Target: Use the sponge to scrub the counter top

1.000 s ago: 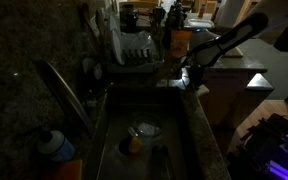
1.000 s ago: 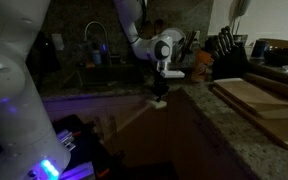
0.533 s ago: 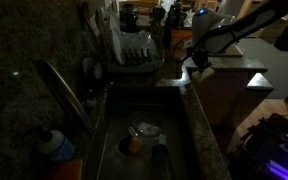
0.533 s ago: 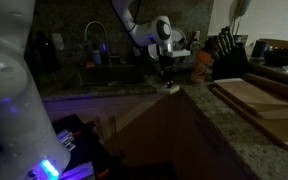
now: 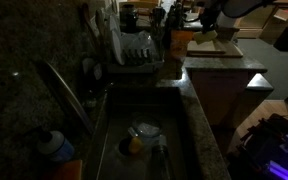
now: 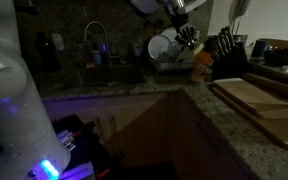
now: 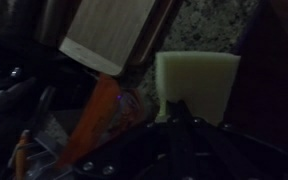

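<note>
My gripper [image 5: 208, 27] hangs high over the far end of the dark speckled counter top [image 5: 200, 112], close to the cutting board [image 5: 217, 47]. It also shows near the top edge in an exterior view [image 6: 186, 28]. In the wrist view the pale yellowish sponge [image 7: 196, 83] sits right at my fingertips, with granite [image 7: 212, 24] behind it. The gripper [image 7: 176, 108] looks shut on the sponge and holds it in the air, off the counter. The room is very dark.
The sink [image 5: 180, 140] holds a round white dish [image 5: 144, 129] and a yellow-orange lump [image 5: 132, 145]. A dish rack [image 5: 134, 50] stands behind it. A knife block [image 6: 227, 55], an orange object [image 6: 201, 60] and wooden boards [image 6: 259, 100] stand on the counter.
The arm has risen and swung back along the counter with the sponge, from the counter's edge by the sink to high above the area by the cutting board.
</note>
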Available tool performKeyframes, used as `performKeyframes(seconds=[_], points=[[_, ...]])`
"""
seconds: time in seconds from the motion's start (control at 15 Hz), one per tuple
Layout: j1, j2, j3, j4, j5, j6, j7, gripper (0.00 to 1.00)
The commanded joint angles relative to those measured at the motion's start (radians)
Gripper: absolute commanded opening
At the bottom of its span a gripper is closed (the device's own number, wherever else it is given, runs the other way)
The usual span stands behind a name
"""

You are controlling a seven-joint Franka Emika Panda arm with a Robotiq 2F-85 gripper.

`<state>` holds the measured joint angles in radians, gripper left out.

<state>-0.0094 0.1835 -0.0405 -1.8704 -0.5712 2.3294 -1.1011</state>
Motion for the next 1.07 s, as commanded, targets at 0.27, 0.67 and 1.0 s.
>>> performKeyframes(seconds=[0.27,0.67,1.0], points=[[-0.052,-0.09,0.034,-0.174,0.195,0.321,-0.209,0.01],[-0.02,-0.06,0.085,-0.255,0.465,0.169,-0.439,0.01],[0.049,0.025,0.094,-0.293,0.295,0.137,-0.32,0.01]])
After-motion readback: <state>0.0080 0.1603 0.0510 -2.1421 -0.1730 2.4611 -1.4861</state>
